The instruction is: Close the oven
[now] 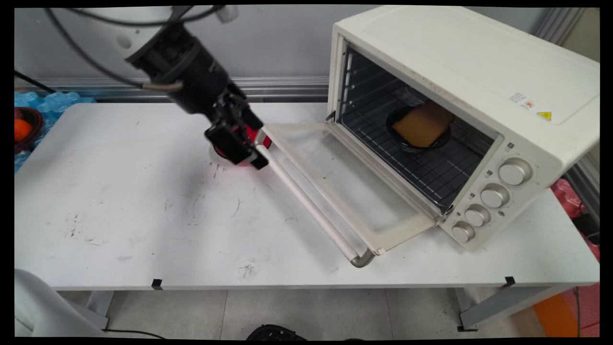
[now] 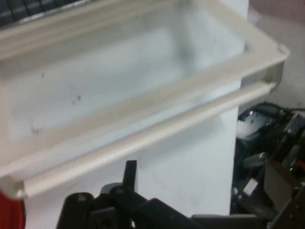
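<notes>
gripper (image 1: 239, 143) left of centre, just beside far end of oven door handle (image 1: 306, 203); fingers wide open | red object (image 1: 249, 136) behind gripper | oven (image 1: 459, 96) right, door (image 1: 345, 182) down | bread (image 1: 421, 125) in dark bowl (image 1: 407, 143) on rack

A white table (image 1: 119, 215) bears an open toaster oven (image 1: 459, 96).

This looks like a robotics lab or test room rather than a home kitchen. A scuffed white table (image 1: 143, 230) on bare metal legs stands against a plain grey wall, with a toaster oven (image 1: 459, 96) on its right end, black cables (image 1: 96, 52) hanging overhead, and cluttered electronics (image 2: 271, 157) beside the table.
</notes>
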`<state>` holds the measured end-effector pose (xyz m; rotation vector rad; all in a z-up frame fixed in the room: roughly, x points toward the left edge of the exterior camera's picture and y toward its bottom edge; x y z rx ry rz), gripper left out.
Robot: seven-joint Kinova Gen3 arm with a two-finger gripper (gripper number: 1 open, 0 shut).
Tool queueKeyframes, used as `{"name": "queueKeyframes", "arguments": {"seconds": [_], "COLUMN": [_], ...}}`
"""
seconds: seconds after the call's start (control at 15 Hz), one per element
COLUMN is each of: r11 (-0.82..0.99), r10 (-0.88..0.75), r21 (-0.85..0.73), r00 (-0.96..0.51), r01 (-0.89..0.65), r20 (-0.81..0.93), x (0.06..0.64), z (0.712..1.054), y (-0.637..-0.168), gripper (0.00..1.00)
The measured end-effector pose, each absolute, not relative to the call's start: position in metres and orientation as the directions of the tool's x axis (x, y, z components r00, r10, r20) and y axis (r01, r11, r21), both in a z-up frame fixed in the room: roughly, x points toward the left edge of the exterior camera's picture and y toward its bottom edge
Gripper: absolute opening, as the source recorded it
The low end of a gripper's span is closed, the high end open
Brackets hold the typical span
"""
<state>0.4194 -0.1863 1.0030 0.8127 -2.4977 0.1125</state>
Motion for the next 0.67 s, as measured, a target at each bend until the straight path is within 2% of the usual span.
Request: {"name": "queueKeyframes", "arguments": {"seconds": [0.67], "r11": [0.792], "r10": [-0.562], "r21": [0.032], "r00": [-0.708], "r01": [-0.61], "r20": [0.428], "x": [0.436], "z": [0.937], "y": [-0.174], "gripper": [1.0]}}
